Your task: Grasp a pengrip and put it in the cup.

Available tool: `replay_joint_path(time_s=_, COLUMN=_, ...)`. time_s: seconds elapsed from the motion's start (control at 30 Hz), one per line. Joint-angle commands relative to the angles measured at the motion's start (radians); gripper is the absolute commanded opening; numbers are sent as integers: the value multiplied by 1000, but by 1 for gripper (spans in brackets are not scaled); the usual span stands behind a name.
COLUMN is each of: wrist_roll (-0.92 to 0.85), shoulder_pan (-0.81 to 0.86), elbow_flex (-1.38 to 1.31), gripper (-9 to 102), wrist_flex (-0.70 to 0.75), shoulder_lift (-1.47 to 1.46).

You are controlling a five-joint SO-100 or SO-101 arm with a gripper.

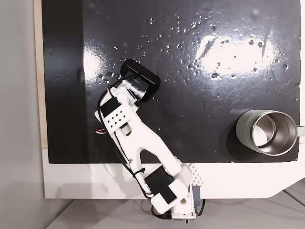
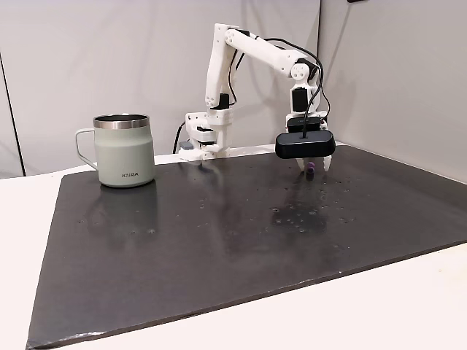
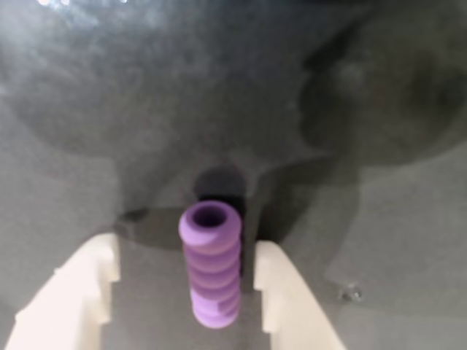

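White 3D-printed arm (image 2: 252,51), black servo blocks at joints, black cables looped along links. Perforated white plates near base (image 1: 190,191). Black rounded camera housing (image 2: 305,145) above cream stepped fingers (image 3: 80,292).

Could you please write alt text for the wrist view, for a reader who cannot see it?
A small purple ribbed pengrip lies between the two pale fingers of the tool, its hollow end facing the camera. Gaps show on both sides, more on the left. Beneath lies a dark glossy mat.
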Motion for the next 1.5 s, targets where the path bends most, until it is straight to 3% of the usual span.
replay_joint_path(time_s=0.0, wrist_roll=-15, shoulder_pan=-23, elbow_flex=-38, gripper=16, wrist_flex=25, shoulder_lift=-15)
replay_joint_path(time_s=0.13, wrist_roll=-29, shoulder_pan=-31, elbow_flex=-43, gripper=0, wrist_flex=38, shoulder_lift=-34)
replay_joint_path(time_s=0.53, wrist_roll=-52, shoulder_pan=98, elbow_flex=-71, gripper=0, wrist_flex=130, shoulder_lift=137)
replay_joint_path(time_s=0.8, wrist_roll=-161, shoulder_pan=360, elbow_flex=-163, gripper=0, wrist_flex=296, shoulder_lift=344)
replay_joint_path(time_s=1.3, wrist_roll=-163, shoulder_pan=862, elbow_flex=-178, gripper=0, wrist_flex=449, shoulder_lift=687)
replay_joint_path(time_s=1.47, wrist_roll=-242, shoulder_pan=1022, elbow_flex=-181, gripper=0, wrist_flex=522, shoulder_lift=813)
